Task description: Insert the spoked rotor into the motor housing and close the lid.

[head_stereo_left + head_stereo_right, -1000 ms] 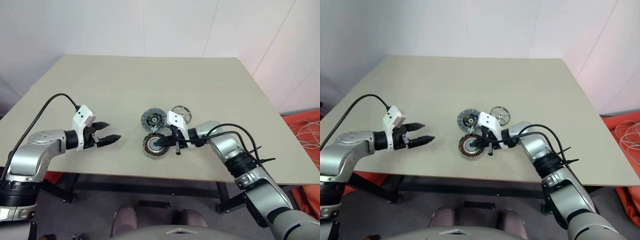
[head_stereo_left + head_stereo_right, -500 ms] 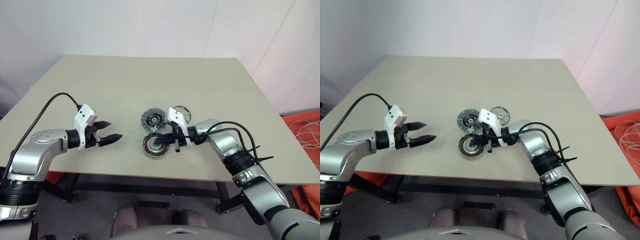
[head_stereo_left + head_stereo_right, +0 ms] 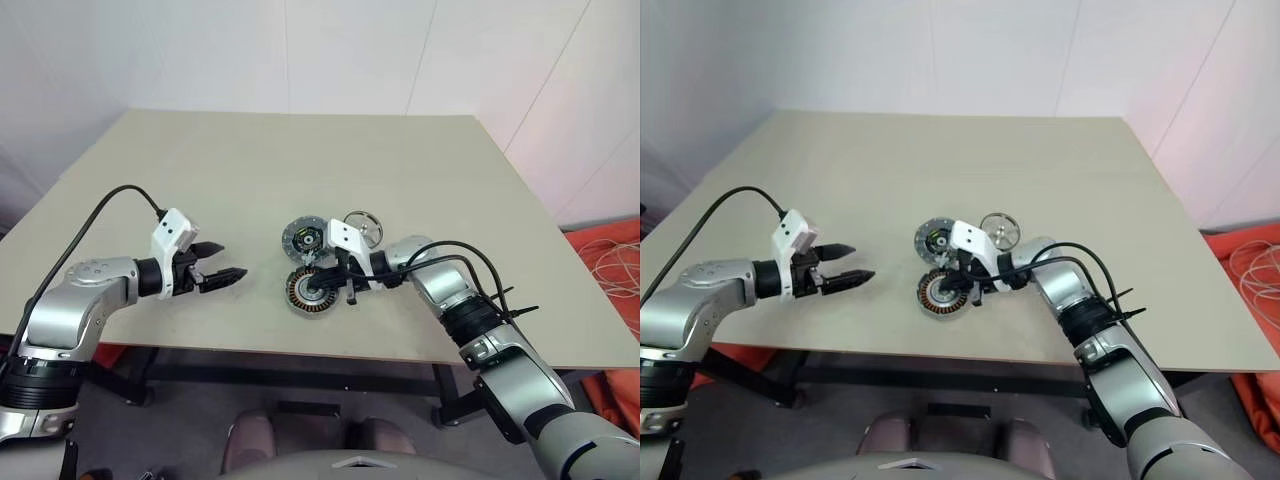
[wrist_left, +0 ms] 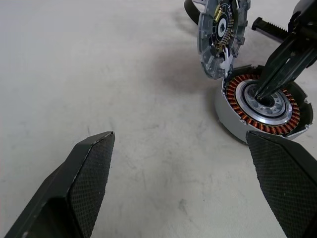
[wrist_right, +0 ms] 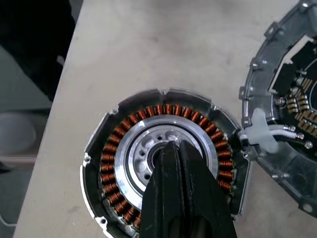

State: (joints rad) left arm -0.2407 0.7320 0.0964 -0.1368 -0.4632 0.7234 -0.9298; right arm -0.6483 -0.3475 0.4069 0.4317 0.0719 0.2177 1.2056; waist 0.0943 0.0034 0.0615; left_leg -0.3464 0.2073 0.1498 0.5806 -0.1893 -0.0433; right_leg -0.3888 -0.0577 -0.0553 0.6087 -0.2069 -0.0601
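The motor housing [image 3: 300,296] lies near the table's front edge, its copper windings [image 5: 114,153] facing up around a silvery hub. My right gripper [image 3: 322,290] is shut, and its joined fingertips [image 5: 173,148] rest in the hub's centre hole. Just behind the housing is the lid [image 3: 305,238], tilted up in the left wrist view [image 4: 223,34] and joined to the housing by white wires. The spoked rotor [image 3: 363,226] sits on the table to the right of the lid. My left gripper [image 3: 228,262] hovers open and empty, left of the housing and pointing at it.
The beige table [image 3: 250,170] stretches wide behind and to the left of the parts. Its front edge [image 3: 300,352] runs close below the housing. Black cables [image 3: 470,262] loop over my right forearm.
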